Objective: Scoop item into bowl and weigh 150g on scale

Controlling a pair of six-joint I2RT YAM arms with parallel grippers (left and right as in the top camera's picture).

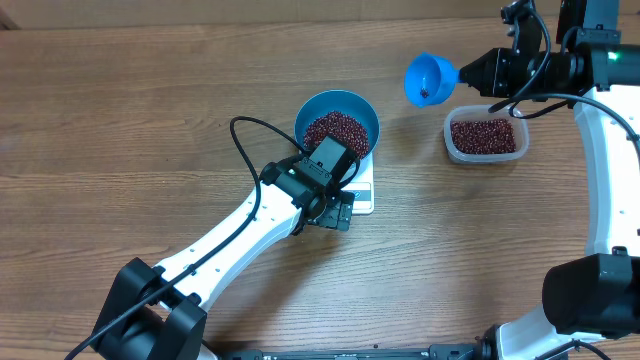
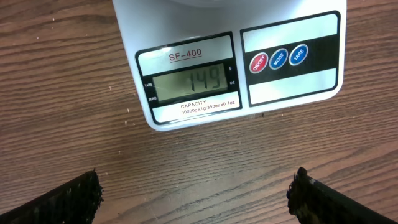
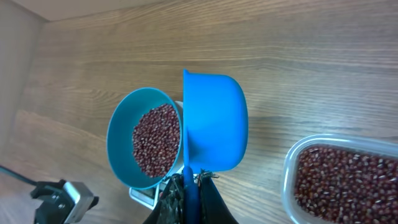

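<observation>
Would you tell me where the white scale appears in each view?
Overhead: centre, scale under the bowl, partly behind the left arm.
Left wrist: scale top centre, display visible.
Right wrist: scale bottom left, a sliver beneath the bowl.
Shared landmark: the blue bowl, overhead and right wrist only.

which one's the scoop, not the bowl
Look at the wooden table's far right, beside the clear rectangular plastic tub of red-brown beans. The shut right gripper holds a small bright blue scoop. Unlike the deep blue bowl on the white scale, it has a handle.
</observation>
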